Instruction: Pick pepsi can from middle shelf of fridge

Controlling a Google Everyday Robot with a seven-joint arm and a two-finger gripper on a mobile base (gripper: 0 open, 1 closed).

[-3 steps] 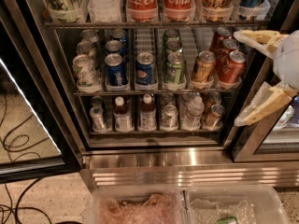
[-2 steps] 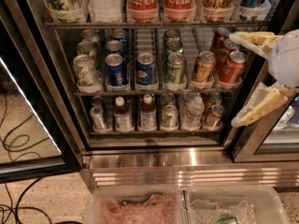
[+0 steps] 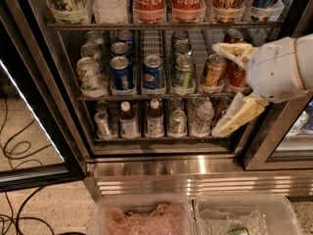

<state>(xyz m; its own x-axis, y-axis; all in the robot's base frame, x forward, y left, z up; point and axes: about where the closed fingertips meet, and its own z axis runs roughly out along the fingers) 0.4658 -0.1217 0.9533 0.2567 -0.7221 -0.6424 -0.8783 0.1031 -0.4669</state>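
Gripper is spread open and empty at the right end of the middle shelf in the fridge. Pepsi can sits at the front of the centre lane, apart to the left. Green can and orange can stand between. Red can is partly hidden behind the gripper.

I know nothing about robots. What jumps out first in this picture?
The big white gripper stands out at the right, its two yellowish fingers spread open in front of the middle shelf. Behind it the fridge is packed with rows of cans, with a blue pepsi can near the shelf's centre and red cola cans above.
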